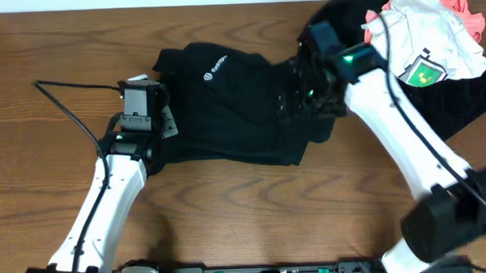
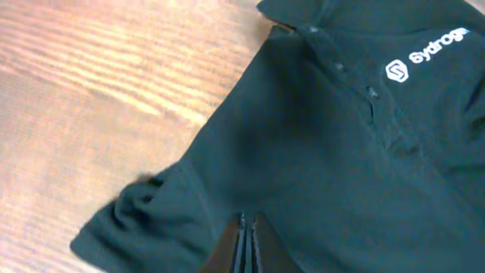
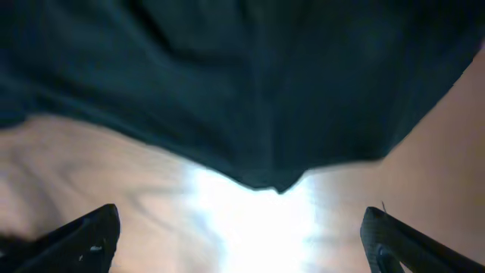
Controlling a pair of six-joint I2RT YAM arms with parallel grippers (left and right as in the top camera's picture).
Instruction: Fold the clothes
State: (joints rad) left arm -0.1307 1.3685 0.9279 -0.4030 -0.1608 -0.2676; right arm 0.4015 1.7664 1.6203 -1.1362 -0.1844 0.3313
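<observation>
We see the black shirt point(image 1: 226, 113) lying crosswise on the bench point(image 1: 229, 210) between our arms, its right edge just ahead of our wide-open right fingers point(image 3: 91, 235), our left fingers point(image 2: 241, 249) closed above its sleeve.

A: How's my left arm point(image 1: 107, 190) sitting?
B: Stretched forward, left claw point(image 2: 244, 241) pinched together.
A: And I see my right arm point(image 1: 405, 139) angled inward, right claw point(image 3: 241, 216) spread wide, facing down.

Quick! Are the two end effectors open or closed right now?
Left end effector: closed, holding nothing, above the soft black fabric polo shirt.
Right end effector: open, holding nothing.
</observation>
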